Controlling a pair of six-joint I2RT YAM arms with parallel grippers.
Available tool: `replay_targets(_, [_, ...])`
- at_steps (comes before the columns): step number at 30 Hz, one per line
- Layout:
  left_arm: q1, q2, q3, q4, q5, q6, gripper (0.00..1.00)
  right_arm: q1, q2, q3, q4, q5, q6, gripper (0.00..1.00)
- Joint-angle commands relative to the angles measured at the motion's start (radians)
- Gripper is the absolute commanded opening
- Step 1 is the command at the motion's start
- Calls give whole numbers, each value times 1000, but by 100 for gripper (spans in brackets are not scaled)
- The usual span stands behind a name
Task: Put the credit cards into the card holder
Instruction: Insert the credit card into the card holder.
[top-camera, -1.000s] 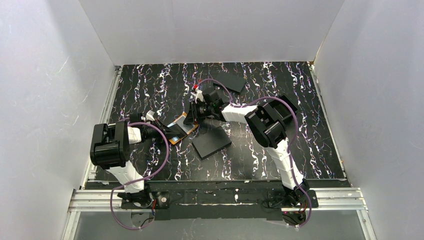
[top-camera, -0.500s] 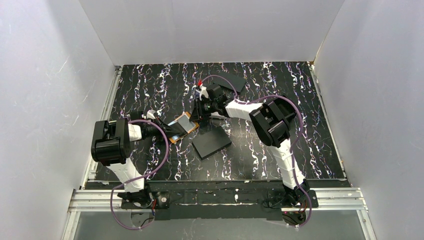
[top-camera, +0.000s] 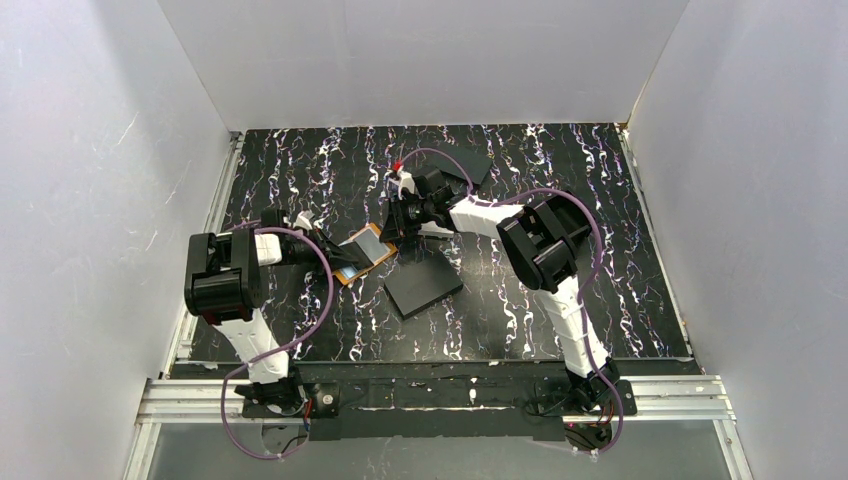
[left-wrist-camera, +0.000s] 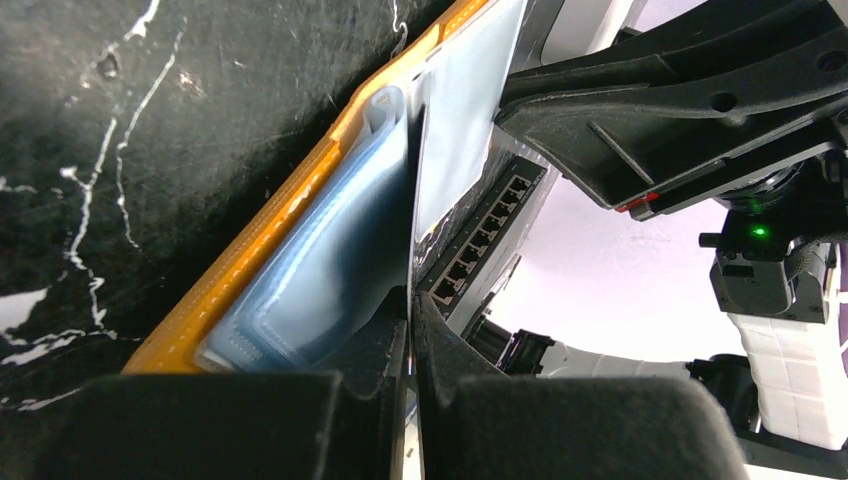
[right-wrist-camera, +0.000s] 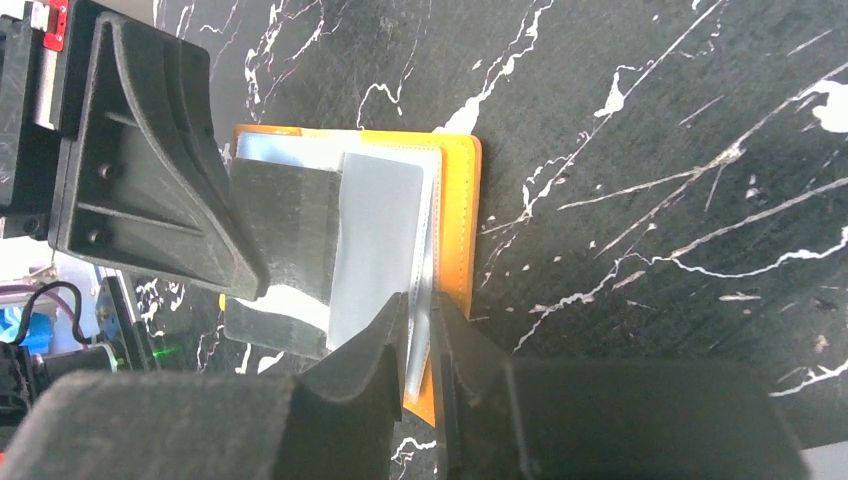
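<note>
Your left hand (left-wrist-camera: 410, 315) is clamped fully shut on a thin black card at the card holder (top-camera: 363, 250). The holder lies opened out on the surface (top-camera: 290, 180) between the two arms. Over the last second it has shifted slightly and settled flatter, so more of its blue-grey inside now faces up.

Your right hand (right-wrist-camera: 421, 325) has narrowed to a slim gap at the holder's orange edge, with the rim of a clear pocket (right-wrist-camera: 427, 250) between its fingers. From this angle you can't be sure it actually bites.

Only your left hand carries a card. This looks like pocket-opening work, with the holder being spread and steadied, so the card can go in. A flat black rectangle (top-camera: 423, 283) lies near the holder.
</note>
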Motion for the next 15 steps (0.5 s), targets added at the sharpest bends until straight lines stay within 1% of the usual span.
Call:
replay_targets(1, [9, 33, 35, -122, -8, 75, 0, 11, 60, 4, -101, 35, -70, 23])
replay_targets(6, [8, 62, 50, -115, -2, 82, 0, 16, 73, 21, -120, 27, -87, 22])
replay_targets(15, [10, 89, 139, -234, -58, 167, 0, 22, 82, 44, -162, 20, -131, 21])
